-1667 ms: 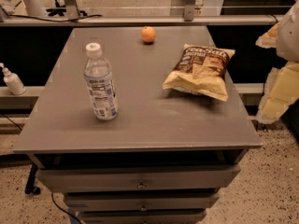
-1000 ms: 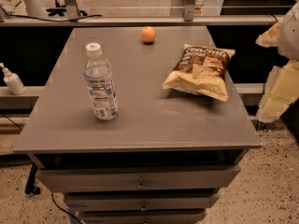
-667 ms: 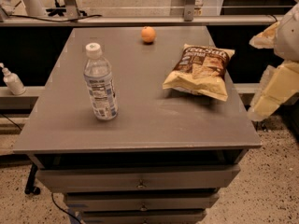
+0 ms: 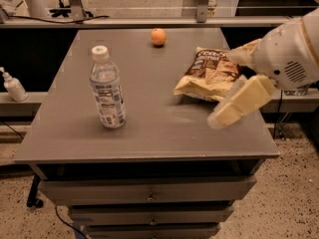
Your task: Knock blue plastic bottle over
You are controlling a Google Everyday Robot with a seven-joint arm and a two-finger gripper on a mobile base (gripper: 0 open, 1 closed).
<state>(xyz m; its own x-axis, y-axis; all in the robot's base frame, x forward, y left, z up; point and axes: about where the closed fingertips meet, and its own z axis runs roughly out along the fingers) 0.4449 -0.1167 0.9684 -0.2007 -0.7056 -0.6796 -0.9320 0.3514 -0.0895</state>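
The blue plastic bottle (image 4: 106, 87) stands upright on the left part of the grey table (image 4: 149, 128). It is clear, with a white cap and a blue-and-white label. My gripper (image 4: 224, 90) reaches in from the right, over the table's right side and in front of the chip bag (image 4: 207, 75). Its two cream fingers (image 4: 240, 102) are spread apart and hold nothing. The gripper is far to the right of the bottle and does not touch it.
An orange (image 4: 158, 36) lies at the table's far edge. A small white pump bottle (image 4: 13, 85) stands on a low shelf to the left. The table has drawers (image 4: 149, 195) below its front edge.
The arm has swung in from the right edge, leftward over the table's right side and partly in front of the chip bag. The bottle, bag and orange have not moved.
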